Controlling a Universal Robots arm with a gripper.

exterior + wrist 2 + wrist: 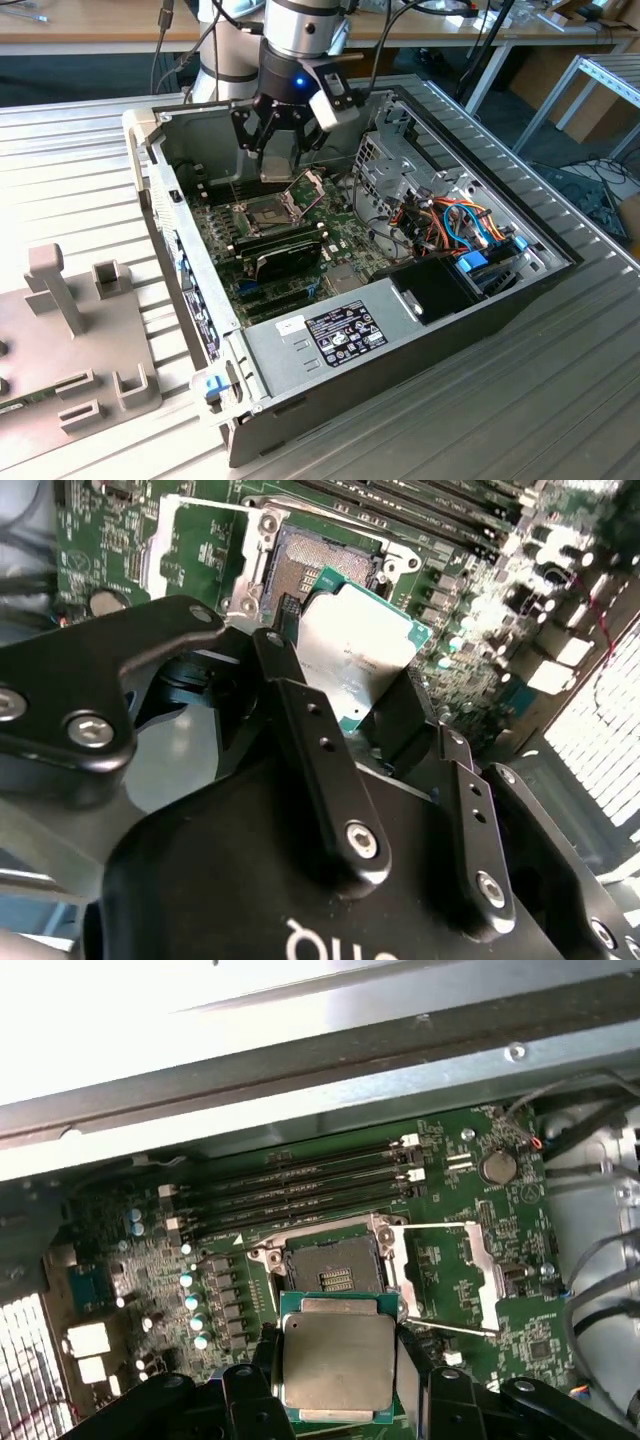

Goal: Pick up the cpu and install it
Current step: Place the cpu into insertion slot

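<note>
My gripper (pixel 279 150) hangs inside the open computer case, shut on the cpu (pixel 337 1360), a flat square chip with a dull silver top and a green rim. In both wrist views the black fingers (pixel 300 730) press on two opposite edges of the cpu (pixel 360 650). The chip hovers a little above the green motherboard (pixel 450 1210), beside the dark open socket (pixel 330 1270) and apart from it. The socket's hinged metal frame (pixel 445 1270) is swung open to one side. In the exterior view the socket (pixel 268 212) lies just below the gripper.
Several memory slots (pixel 300 1190) run beside the socket. A black rectangular module (pixel 285 250) sits on the board nearer the camera. A power supply (pixel 340 330), a drive cage (pixel 400 170) and coloured cables (pixel 460 225) crowd the exterior view's right. A grey fixture (pixel 80 330) stands outside the case.
</note>
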